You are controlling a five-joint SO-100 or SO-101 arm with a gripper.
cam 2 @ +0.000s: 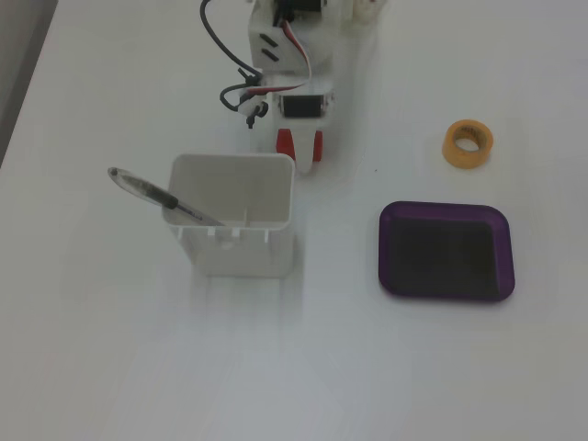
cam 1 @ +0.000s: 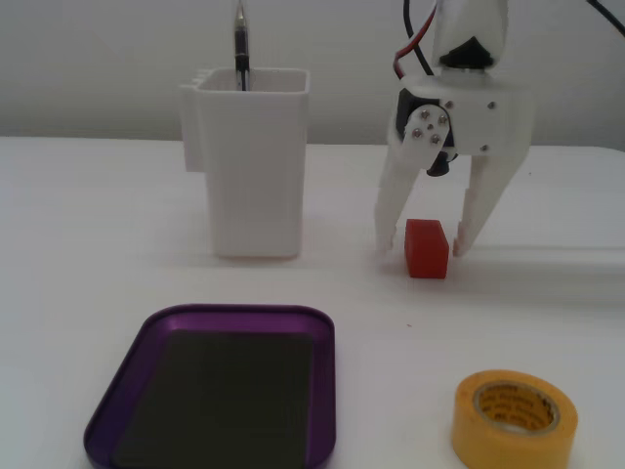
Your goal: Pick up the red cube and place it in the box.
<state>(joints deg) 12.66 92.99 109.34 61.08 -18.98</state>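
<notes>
None of the carrying is done: the red cube (cam 1: 427, 248) sits on the table beside the white container (cam 1: 252, 161), the gripper (cam 1: 422, 244) spread astride it, seemingly not yet pinching, and the purple box (cam 1: 225, 322) waits empty, well apart from it.

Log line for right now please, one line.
phase: pre-grasp | gripper: open, fingers straddling red cube | cube: on table | box: empty

My gripper (cam 2: 300, 163) covers most of the red cube (cam 2: 285, 143) from above; in the front view the purple box (cam 1: 117, 410) runs off the bottom edge.
</notes>
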